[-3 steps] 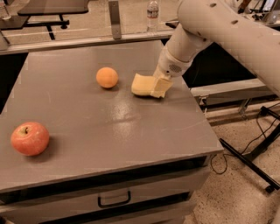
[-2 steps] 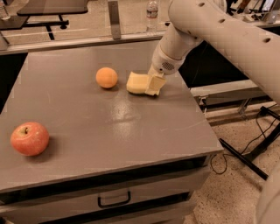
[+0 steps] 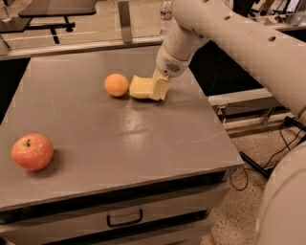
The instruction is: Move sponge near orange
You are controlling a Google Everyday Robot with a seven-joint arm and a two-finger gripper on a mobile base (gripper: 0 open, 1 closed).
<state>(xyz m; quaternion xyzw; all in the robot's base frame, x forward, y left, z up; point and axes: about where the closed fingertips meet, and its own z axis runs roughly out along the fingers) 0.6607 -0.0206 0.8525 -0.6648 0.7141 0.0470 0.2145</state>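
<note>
The pale yellow sponge point(image 3: 139, 87) lies on the grey table top point(image 3: 119, 139), just right of the small round orange point(image 3: 116, 84), almost touching it. My gripper point(image 3: 160, 90) reaches down from the upper right at the sponge's right end and is opening to let go of the sponge, its pale blocky fingers covering that end. The white arm rises from it towards the top right.
A red-yellow apple point(image 3: 32, 151) sits at the table's front left. A drawer with a dark handle point(image 3: 124, 221) is under the front edge. The table's right edge drops to the floor with cables. A rail and a bottle point(image 3: 166, 10) stand behind.
My gripper has carried the sponge left across the table, from well right of the orange to right beside it. The orange and apple have not moved.
</note>
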